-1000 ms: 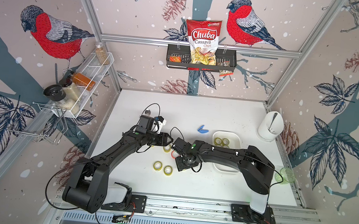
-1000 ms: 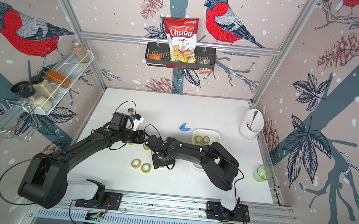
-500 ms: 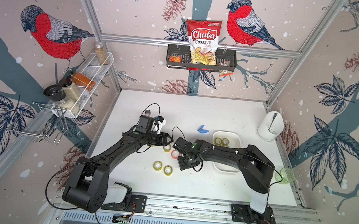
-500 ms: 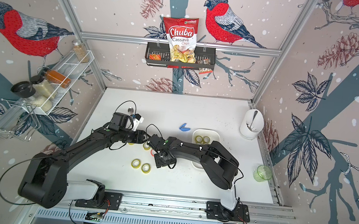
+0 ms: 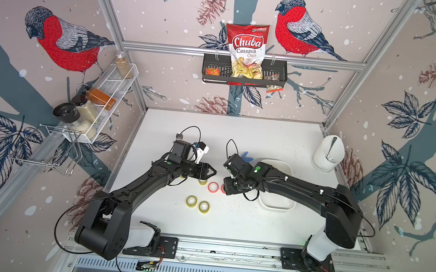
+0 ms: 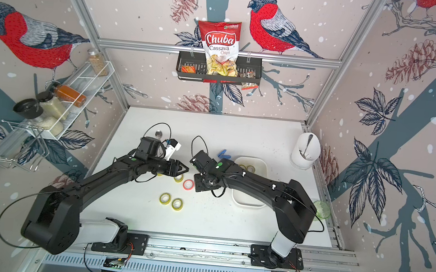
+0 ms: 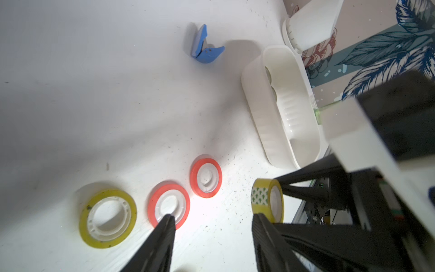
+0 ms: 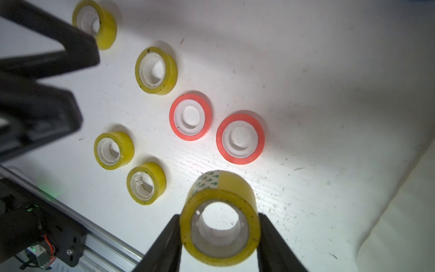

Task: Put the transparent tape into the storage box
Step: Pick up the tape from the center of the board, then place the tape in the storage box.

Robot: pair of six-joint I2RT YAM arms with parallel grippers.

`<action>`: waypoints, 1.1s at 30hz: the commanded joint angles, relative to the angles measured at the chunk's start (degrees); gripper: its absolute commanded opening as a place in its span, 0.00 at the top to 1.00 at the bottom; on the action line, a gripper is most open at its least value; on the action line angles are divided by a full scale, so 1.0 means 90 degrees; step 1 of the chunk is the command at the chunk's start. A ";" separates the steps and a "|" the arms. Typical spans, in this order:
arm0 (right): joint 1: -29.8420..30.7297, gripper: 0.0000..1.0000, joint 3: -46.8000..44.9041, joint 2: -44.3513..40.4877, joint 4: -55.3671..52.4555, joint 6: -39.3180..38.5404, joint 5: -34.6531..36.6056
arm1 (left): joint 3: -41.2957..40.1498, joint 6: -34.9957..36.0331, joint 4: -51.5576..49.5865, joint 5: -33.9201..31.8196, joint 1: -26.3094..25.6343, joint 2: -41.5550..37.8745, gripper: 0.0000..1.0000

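My right gripper (image 8: 219, 217) is shut on a yellowish transparent tape (image 8: 235, 188) roll, held on its edge by the two flat faces, low over the table. The left wrist view shows that same roll (image 7: 268, 203) between the right fingers. The white storage box (image 5: 275, 206) lies to the right of the right gripper (image 5: 229, 189) and holds a few tape rolls (image 6: 249, 168) at its far end. My left gripper (image 7: 213, 220) hangs open and empty over the loose rolls, facing the right one. Yellowish rolls (image 5: 191, 200) and red-rimmed rolls (image 5: 213, 187) lie flat on the table.
A blue tape cutter (image 5: 246, 156) lies behind the right wrist. A tall white cup (image 5: 328, 153) with a spoon stands at the back right. A black wall basket (image 5: 244, 74) with a chips bag hangs on the back wall, and a wire shelf (image 5: 104, 102) with jars on the left wall.
My right gripper has closed on the transparent tape roll and shifted slightly toward the back. The left arm has shifted slightly to the right.
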 commanded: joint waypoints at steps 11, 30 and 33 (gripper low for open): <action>-0.2006 0.50 -0.1473 -0.1816 0.0105 0.0021 -0.0489 | 0.0776 0.0520 0.0152 0.0321 -0.0866 0.0358 0.43; -0.4181 0.51 -0.2832 -0.2329 0.0438 -0.0604 -0.1022 | 0.1975 0.1105 0.0433 0.1159 -0.1229 0.1618 0.44; -0.4179 0.50 -0.2796 -0.2101 0.0509 -0.0635 -0.1131 | 0.1900 0.1162 0.0421 0.1150 -0.1241 0.1608 0.44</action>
